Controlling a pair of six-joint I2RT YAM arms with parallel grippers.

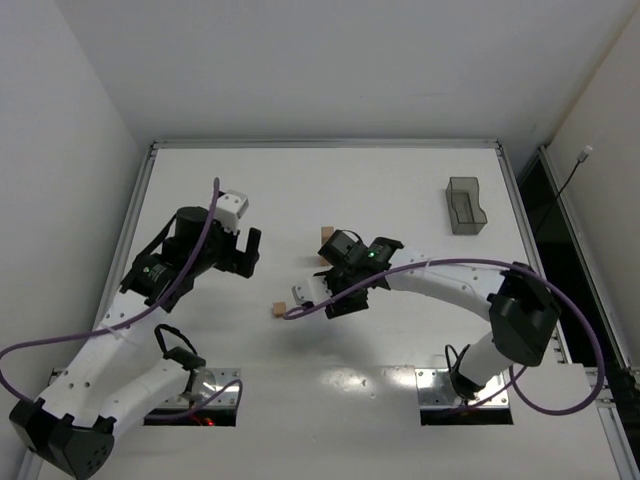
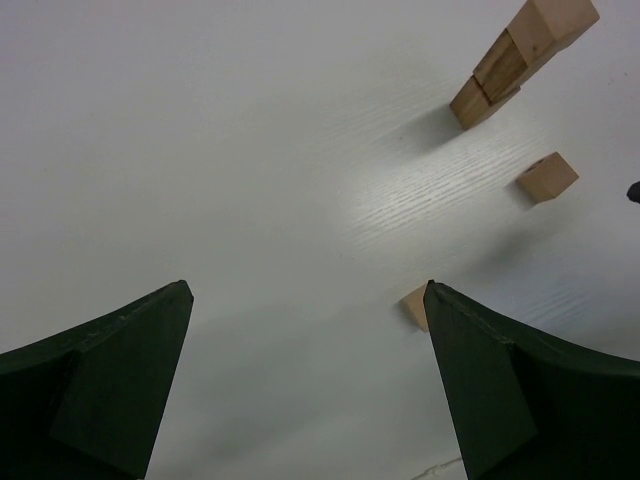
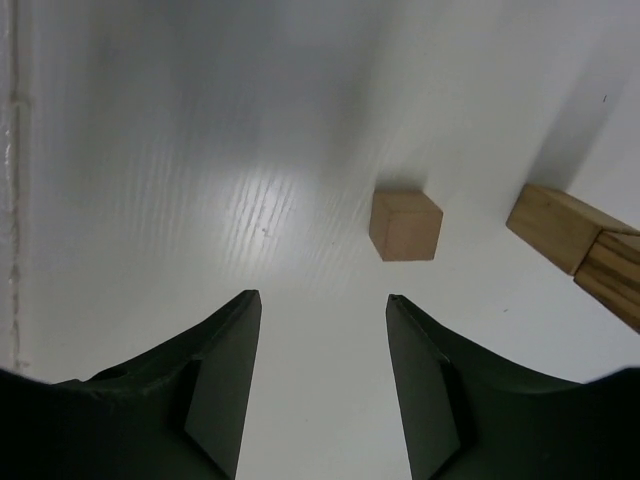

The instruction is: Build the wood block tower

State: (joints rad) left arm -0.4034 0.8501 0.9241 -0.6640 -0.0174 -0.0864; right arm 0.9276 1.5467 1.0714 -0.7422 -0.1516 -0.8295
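The tower (image 1: 326, 238) is a short column of light-brown wood blocks at the table's middle. It shows at the top right of the left wrist view (image 2: 520, 55) and at the right edge of the right wrist view (image 3: 575, 240). Two loose wood blocks lie in front of it, one (image 1: 296, 294) further to the left (image 1: 279, 308). My right gripper (image 1: 324, 296) is open and empty, with a loose block (image 3: 405, 225) just ahead of its fingertips (image 3: 250, 300). My left gripper (image 1: 248, 252) is open and empty, left of the tower. Its right finger partly hides a block (image 2: 416, 305); another block (image 2: 547, 177) lies beyond.
A dark grey translucent plastic box (image 1: 465, 205) stands at the back right of the white table (image 1: 400, 340). The table's raised rim (image 1: 330, 143) runs along the far edge. Purple cables (image 1: 60, 345) loop beside both arms.
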